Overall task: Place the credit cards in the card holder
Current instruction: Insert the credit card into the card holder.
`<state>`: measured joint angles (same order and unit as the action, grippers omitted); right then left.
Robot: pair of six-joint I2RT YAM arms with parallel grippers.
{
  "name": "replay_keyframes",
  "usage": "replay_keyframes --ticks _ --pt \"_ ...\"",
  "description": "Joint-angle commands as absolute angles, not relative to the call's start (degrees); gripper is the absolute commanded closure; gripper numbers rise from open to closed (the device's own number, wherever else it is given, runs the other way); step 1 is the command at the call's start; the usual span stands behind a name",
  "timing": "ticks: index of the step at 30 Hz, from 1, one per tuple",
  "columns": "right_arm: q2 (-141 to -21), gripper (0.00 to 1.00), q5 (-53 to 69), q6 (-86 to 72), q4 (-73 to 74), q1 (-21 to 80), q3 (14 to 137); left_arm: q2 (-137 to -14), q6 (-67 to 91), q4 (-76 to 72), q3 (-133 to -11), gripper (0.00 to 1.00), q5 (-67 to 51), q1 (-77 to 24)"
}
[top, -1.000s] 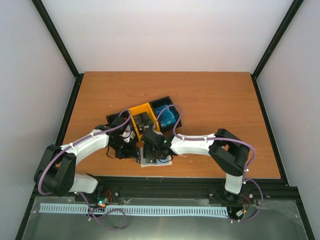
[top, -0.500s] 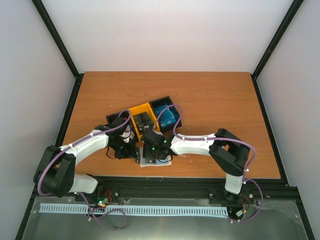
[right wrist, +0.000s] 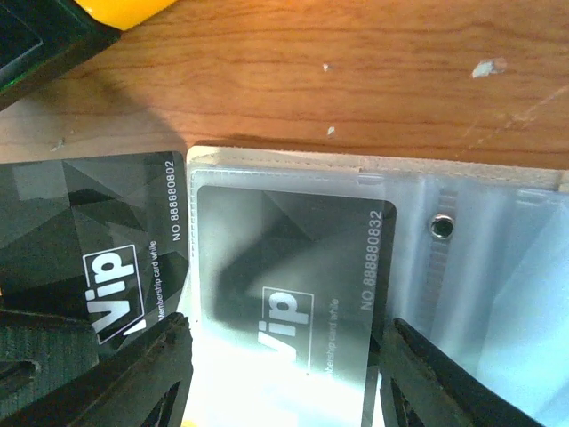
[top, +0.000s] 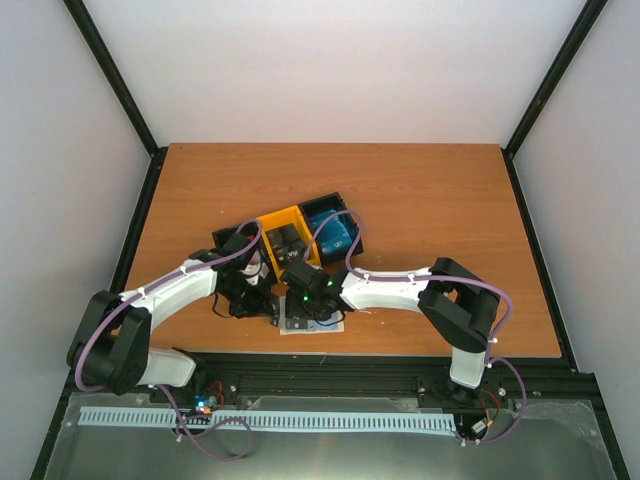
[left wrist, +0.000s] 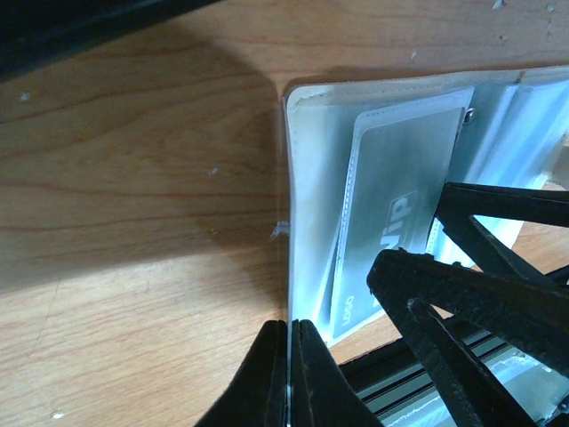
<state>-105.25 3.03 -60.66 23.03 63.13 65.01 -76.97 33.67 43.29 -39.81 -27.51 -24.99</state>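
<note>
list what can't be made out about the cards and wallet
Top view: card holder mostly hidden under left arm and right arm.
Right wrist: pocketed card fades into glare at the bottom edge; whether the right pincer grips it is unclear.
Left wrist: part of the card holder hidden behind the right pincer.

My left arm (top: pixel 170 290) and right arm (top: pixel 385 290) crowd over the card holder (top: pixel 300 328) at the near edge, with the tray (top: pixel 280 222) close behind it — the table (top: pixel 430 200) lies open right and beyond.
</note>
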Motion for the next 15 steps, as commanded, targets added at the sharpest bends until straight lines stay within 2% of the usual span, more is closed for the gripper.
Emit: replay_keyframes --ticks 1,5,15 --pt "-103.1 0.43 5.9 -61.3 18.7 63.5 63.3 -77.0 33.0 42.1 -41.3 1.00 -28.2 -25.5" --pt "-103.2 0.43 4.5 -61.3 19.6 63.5 63.5 -77.0 33.0 42.2 -41.3 0.99 -28.2 -25.5" --pt "-95.9 0.39 -9.8 -60.1 32.6 62.3 63.5 -72.8 35.2 47.0 -45.4 1.00 -20.0 -25.5"
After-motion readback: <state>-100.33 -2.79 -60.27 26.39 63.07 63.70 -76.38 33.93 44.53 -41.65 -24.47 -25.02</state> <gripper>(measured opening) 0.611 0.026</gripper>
